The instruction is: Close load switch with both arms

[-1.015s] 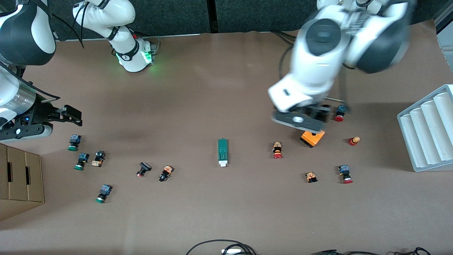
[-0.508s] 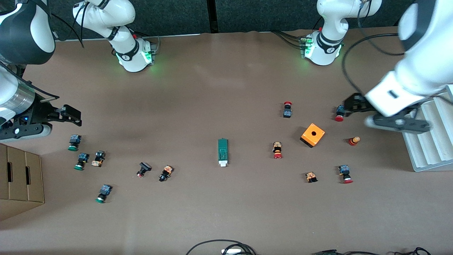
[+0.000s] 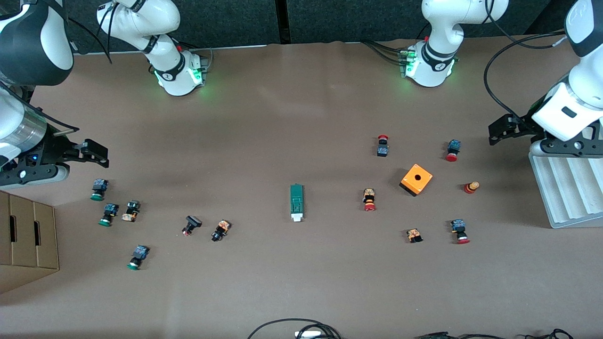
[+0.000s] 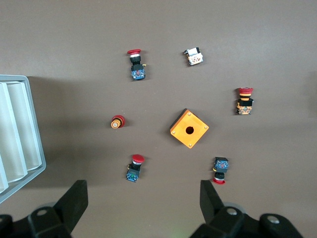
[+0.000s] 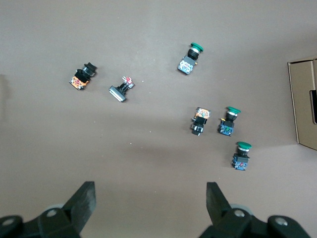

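The load switch [image 3: 296,202] is a slim green block with a white tab at the end nearer the front camera. It lies flat at the middle of the table and shows in neither wrist view. My left gripper [image 3: 506,129] is open and empty, up over the table edge by the white tray at the left arm's end; in the left wrist view [image 4: 143,198] only bare table lies between its fingers. My right gripper [image 3: 89,154] is open and empty, up over the right arm's end of the table; in the right wrist view [image 5: 151,201] it holds nothing.
An orange cube with a hole [image 3: 416,179] and several red-capped push-buttons lie toward the left arm's end. Several green-capped buttons [image 3: 98,189] lie toward the right arm's end beside a cardboard box [image 3: 28,235]. A white ribbed tray [image 3: 570,174] stands at the left arm's end.
My left arm has swung away from above the orange cube to the left arm's end of the table, by the tray. The right arm and the load switch have not moved.
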Available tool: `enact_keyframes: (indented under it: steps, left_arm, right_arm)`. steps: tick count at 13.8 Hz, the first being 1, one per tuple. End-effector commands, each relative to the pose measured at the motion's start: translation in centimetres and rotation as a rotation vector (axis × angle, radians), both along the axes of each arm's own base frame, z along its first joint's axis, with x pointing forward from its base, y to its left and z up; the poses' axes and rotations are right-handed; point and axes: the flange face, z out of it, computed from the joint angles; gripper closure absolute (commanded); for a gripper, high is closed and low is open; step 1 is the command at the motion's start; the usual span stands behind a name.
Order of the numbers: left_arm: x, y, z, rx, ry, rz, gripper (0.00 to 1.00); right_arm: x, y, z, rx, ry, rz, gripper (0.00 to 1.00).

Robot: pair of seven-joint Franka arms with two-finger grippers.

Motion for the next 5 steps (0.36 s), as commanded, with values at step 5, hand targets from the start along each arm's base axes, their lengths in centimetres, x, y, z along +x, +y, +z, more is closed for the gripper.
enact_keyframes:
  steps: [5]
  left_arm:
    - [-0.3,1.5,-0.3,-0.003,0.005,0.0,0.0]
  right_arm:
    - [0.1,0.5,0.6,-0.023,-0.003,0.022,0.0]
